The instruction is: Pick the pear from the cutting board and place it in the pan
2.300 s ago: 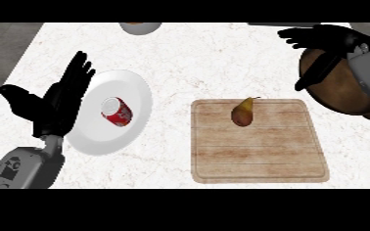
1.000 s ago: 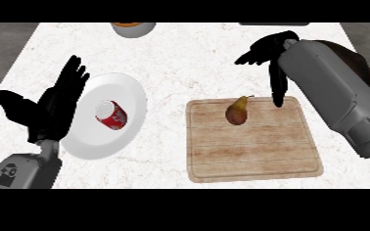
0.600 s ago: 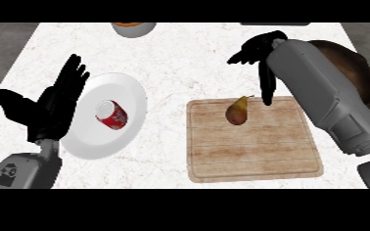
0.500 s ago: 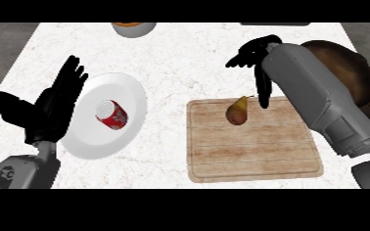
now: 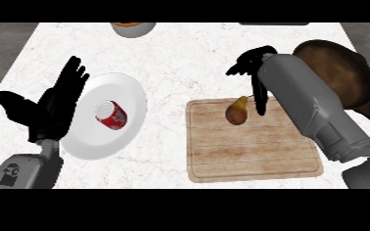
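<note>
Reaching over the cutting board point(image 5: 253, 151), the right hand point(image 5: 251, 64) hangs just beside the pear point(image 5: 235, 112). Its fingers point(image 5: 259, 103) are open and point down, not yet around the pear, likely getting ready to grab it. The pear lies near the board's far edge. The pan point(image 5: 338, 63) sits close by on the right. The left hand point(image 5: 57, 103) rests open beside the plate point(image 5: 86, 147), out of the way.

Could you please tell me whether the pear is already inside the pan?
No, the pear lies on the cutting board near its far edge, apart from the pan at the right.
</note>
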